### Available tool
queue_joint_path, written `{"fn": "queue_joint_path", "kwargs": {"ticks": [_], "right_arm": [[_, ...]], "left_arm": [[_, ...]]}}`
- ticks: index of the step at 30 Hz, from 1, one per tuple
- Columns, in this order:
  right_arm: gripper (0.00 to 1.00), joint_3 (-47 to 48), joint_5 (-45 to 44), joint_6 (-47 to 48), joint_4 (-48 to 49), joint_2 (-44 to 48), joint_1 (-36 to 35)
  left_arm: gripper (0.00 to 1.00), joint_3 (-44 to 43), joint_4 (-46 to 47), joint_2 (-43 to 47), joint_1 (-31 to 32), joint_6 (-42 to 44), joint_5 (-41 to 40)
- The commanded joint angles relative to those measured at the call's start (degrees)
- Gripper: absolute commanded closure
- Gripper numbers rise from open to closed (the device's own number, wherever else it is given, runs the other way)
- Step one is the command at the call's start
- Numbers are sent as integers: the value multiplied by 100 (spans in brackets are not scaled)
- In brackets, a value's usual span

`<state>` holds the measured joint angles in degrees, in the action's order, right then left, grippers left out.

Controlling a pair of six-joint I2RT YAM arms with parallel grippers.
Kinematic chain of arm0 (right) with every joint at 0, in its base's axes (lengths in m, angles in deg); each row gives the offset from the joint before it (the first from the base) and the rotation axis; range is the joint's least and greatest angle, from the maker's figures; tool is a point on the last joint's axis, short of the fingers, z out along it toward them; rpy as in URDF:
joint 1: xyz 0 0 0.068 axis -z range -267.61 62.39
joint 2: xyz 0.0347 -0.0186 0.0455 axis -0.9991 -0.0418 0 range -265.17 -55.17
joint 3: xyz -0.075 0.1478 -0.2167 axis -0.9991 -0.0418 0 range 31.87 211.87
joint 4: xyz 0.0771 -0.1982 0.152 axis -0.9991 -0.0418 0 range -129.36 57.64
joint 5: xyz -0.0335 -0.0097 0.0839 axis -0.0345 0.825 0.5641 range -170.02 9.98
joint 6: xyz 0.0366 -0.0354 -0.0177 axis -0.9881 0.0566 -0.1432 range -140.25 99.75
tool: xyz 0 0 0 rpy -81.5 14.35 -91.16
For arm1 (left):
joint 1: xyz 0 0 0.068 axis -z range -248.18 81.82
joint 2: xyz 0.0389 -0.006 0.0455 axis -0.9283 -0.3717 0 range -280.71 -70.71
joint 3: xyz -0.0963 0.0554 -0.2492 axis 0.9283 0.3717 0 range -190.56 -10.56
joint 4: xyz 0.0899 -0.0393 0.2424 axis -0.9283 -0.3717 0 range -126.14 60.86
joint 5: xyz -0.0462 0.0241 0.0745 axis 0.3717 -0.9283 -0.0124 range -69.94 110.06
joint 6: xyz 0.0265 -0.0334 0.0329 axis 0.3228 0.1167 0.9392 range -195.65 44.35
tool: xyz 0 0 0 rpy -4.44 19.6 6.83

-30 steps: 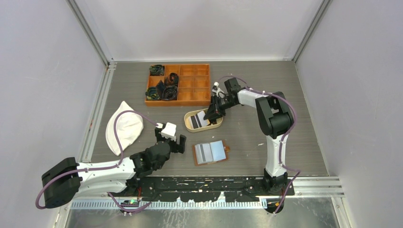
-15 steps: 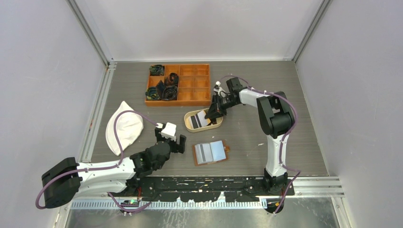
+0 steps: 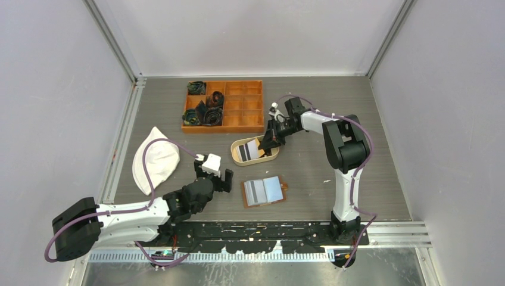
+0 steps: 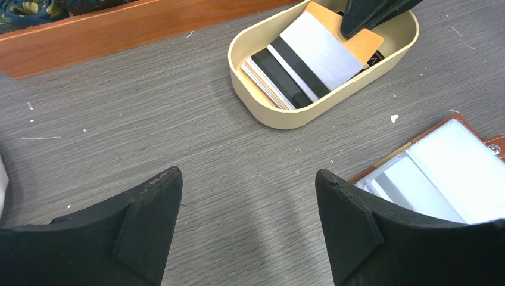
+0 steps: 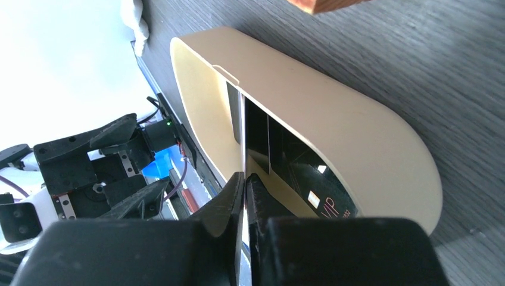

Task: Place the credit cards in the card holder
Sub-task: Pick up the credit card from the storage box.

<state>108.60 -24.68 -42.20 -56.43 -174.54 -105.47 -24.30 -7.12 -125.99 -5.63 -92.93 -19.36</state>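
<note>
The brown card holder (image 3: pixel 265 191) lies open near the table's front, with a grey and a light blue card in its slots; its corner shows again in the left wrist view (image 4: pixel 452 161). Several credit cards (image 3: pixel 249 151) rest in the oval beige tray (image 3: pixel 255 161). My right gripper (image 3: pixel 265 143) reaches into the tray's right end. In the right wrist view its jaws (image 5: pixel 245 176) are shut on the thin edge of one credit card (image 5: pixel 243 131), beside a black card (image 5: pixel 309 173). My left gripper (image 4: pixel 248 176) hangs open over bare table, left of the holder.
An orange compartmented box (image 3: pixel 238 122) with dark items stands behind the tray. A white cloth (image 3: pixel 156 159) lies at the left. The tray's wall (image 5: pixel 333 119) curves close around my right fingers.
The right jaws have narrowed onto a card's edge in the tray, and that card has shifted slightly. The left arm has not moved.
</note>
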Motion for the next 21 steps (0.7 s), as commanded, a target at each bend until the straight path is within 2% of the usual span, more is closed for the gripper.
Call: {"fn": "queue_joint_path", "kwargs": {"ticks": [1,8,15,21], "right_arm": [[90,159,-163,180,-153,426,47],[97,157,-545,499,-355,734,139],[99,208,-753,993,-772,1072,177],[99,-7,-713,1566,-962,1833,192]], "left_arm": [[18,-94,276,71,-12,75,-162],[18,-94,276,70,-8,76,-162],[16,-194,64,261,-15,-52,-92],[14,366,970,956,-16,-717,1120]]}}
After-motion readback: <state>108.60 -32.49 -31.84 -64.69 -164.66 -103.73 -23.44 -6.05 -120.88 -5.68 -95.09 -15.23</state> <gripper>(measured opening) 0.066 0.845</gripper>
